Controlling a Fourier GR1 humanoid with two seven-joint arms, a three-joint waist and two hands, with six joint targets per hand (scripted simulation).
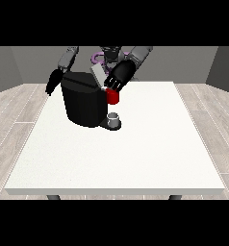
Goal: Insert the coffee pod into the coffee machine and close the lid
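Reaching in from the view's right, one black hand [120,77] is hovering at the top of the black coffee machine [83,102] — whether its fingers are holding anything cannot be told. A red thing at the machine [113,97] is showing just below. The hand at the view's left [52,82] is hanging beside the machine — fingers unclear.

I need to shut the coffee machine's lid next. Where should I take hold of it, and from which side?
Take the lid at its raised free end, coming from the view's left, behind the raised lid. The grey flap stands tilted up above the black coffee machine, so pushing its upper end over to the view's right and down should likely swing it shut. A red thing at the machine sits just below.
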